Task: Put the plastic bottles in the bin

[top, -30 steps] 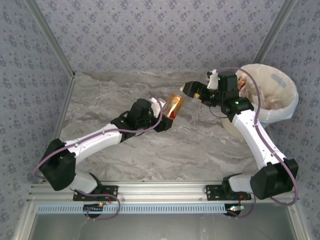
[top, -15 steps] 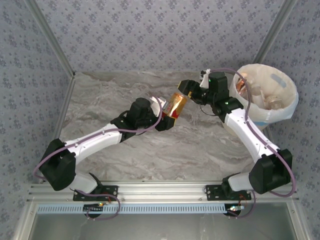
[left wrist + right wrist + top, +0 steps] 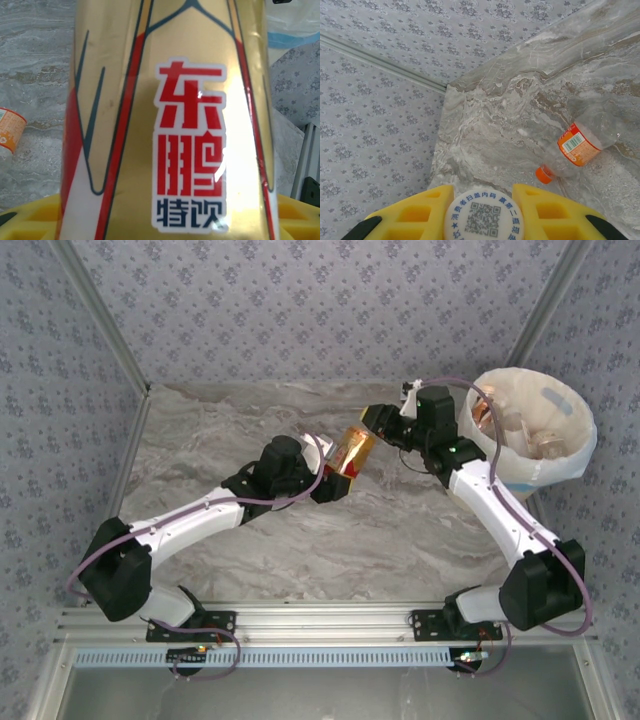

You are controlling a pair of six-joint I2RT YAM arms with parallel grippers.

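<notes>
- you are mid hand-over: the gold bottle [image 3: 350,452] hangs above the desk [image 3: 220,440], between the two arms and well apart from the bin [image 3: 588,445].
- your left tool [image 3: 336,468] is part open around the bottle's lower body and grips it. the label crowds its wrist view.
- your right tool [image 3: 378,422] is closed on the bottle's white cap [image 3: 484,216], with a yellow finger [image 3: 415,215] on each side.
- next, i judge, you release the left tool, then swing the right arm over the bin and drop. check the cap grip first, since a cap gives little purchase.
- a second bottle [image 3: 577,145], with orange label and cap, lies on the desk, not yet binned.
- hard to make out: some bottles seem to lie in the bin, but you cannot count them. the left pads are cut off at the frame's bottom edge.
</notes>
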